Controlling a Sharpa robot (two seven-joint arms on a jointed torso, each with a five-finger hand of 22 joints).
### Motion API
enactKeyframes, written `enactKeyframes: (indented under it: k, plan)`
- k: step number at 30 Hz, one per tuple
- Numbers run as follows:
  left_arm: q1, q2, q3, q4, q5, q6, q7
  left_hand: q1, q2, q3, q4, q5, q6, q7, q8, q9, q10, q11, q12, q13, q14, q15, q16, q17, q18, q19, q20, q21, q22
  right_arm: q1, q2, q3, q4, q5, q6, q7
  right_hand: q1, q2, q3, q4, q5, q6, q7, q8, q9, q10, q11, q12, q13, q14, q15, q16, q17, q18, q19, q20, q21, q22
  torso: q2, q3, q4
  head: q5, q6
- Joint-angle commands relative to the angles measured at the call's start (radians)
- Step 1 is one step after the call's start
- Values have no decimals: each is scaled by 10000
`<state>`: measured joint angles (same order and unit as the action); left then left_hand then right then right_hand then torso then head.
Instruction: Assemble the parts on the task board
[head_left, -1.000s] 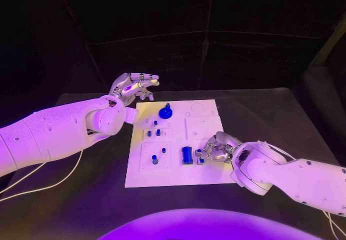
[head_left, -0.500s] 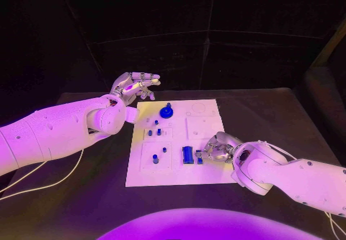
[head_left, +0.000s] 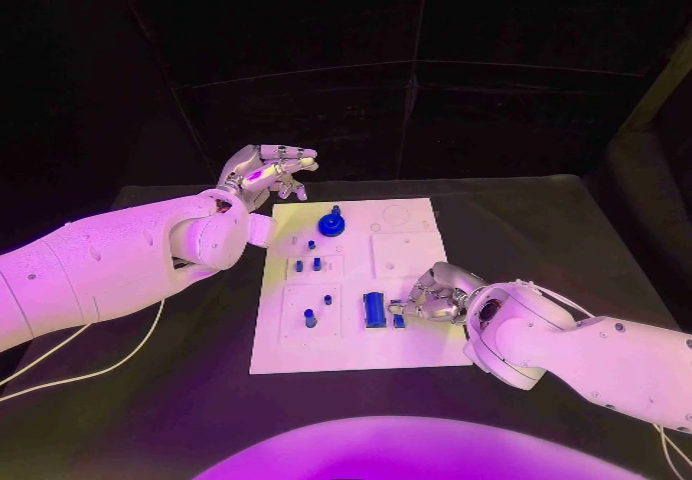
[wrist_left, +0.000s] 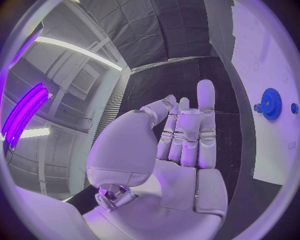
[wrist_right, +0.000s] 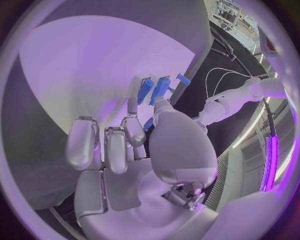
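Note:
The white task board (head_left: 411, 345) lies mid-table. On it stand a blue gear (head_left: 332, 224) at the far end, several small blue pegs (head_left: 307, 265) on its left half, and a tall blue block (head_left: 375, 308) near the middle. My right hand (head_left: 430, 296) hovers over the board right of that block, its thumb and a finger closed around a small blue part (head_left: 400, 320) (wrist_right: 148, 124). Beyond its fingers (wrist_right: 117, 145) the block (wrist_right: 160, 89) stands on the board (wrist_right: 94, 65). My left hand (head_left: 268, 168) hovers empty off the board's far left corner, fingers (wrist_left: 187, 130) loosely extended; the gear (wrist_left: 270, 103) is beside it.
Black table (head_left: 562, 230) surrounds the board, with a dark backdrop behind it. A white cable (head_left: 87, 370) trails across the table's left side under my left arm. The board's far right part (head_left: 407, 250) carries only shallow recesses.

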<state>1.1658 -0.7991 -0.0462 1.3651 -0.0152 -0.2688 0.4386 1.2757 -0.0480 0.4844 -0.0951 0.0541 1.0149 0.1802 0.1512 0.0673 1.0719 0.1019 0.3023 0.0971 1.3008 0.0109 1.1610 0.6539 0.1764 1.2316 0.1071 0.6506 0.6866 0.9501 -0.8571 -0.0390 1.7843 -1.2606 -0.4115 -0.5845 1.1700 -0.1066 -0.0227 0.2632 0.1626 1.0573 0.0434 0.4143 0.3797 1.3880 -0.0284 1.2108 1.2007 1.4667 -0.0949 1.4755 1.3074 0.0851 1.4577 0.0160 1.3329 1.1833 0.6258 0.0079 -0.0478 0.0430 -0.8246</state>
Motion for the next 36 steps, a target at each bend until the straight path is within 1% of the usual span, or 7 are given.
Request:
enactKeyframes:
  k: [1,6,9,11,20,29,36]
  plan:
    - [15,-13,4,24,4,117,34,-63,3,-34,39,57,-82,-20,43,6,-63,4,33,-8,-21,41,51,-9,62,-13,61,-36,-10,16,-122,3,139,-136,276,298,290,-3,-104,-80,-40,-56,30,-21,15,-70,9,-48,-2,715,15,-72,983,-67,-44,-17,-62,-9,-3,3,6,4,-3]
    - [15,-33,4,25,4,110,20,-63,3,-34,39,57,-82,-20,43,6,-63,4,33,-8,-21,41,51,-9,62,-13,61,-36,-10,15,-348,2,409,-141,558,509,410,41,-286,-130,-266,-60,36,-19,27,-66,15,-36,11,716,20,-73,986,-68,-43,-12,-66,-5,1,10,-10,12,-1]
    - [15,-40,4,28,5,111,-6,-63,3,-34,39,57,-82,-20,43,6,-63,4,33,-8,-21,41,51,-9,62,-13,61,-36,-10,14,-495,2,487,-143,751,585,544,86,-348,-203,-295,-57,35,-15,35,-64,14,-32,16,717,20,-72,989,-70,-40,-11,-63,4,-14,0,-36,0,15]
    - [15,-31,4,30,5,116,-12,-63,3,-34,39,57,-82,-20,43,6,-63,4,33,-8,-21,41,51,-9,62,-13,61,-36,-10,14,-564,2,486,-143,854,605,620,116,-382,-250,-292,-56,36,-13,39,-62,14,-28,20,719,20,-69,997,-71,-38,-11,-62,9,-18,-7,-29,-18,15]
    - [15,6,4,16,5,118,-12,-58,10,-35,40,59,-87,-24,44,6,-72,1,38,-9,-22,40,55,-8,63,-12,62,-40,-13,15,-531,1,321,-144,1086,582,746,203,-437,-326,-250,-47,36,-7,47,-51,14,-8,42,721,20,-64,1006,-75,-31,-9,-51,31,-4,1,26,-57,48]
    - [15,12,4,13,5,116,-10,-58,10,-35,40,59,-87,-24,44,6,-72,1,38,-9,-22,40,55,-8,63,-12,62,-40,-13,15,-299,1,31,-460,1263,401,1025,414,-511,-509,-200,-31,30,-1,60,-43,7,2,55,723,17,-62,1015,-78,-24,-10,-44,52,10,2,8,-12,10]
    - [14,26,4,4,5,120,-11,-58,10,-35,40,59,-87,-24,44,6,-72,1,38,-9,-22,40,55,-8,63,-12,62,-40,-13,15,-105,2,-117,-556,1085,348,1054,588,-564,-520,-165,-15,30,0,64,-27,6,27,81,727,16,-52,1033,-81,-18,-11,-36,68,-3,2,9,3,-5]
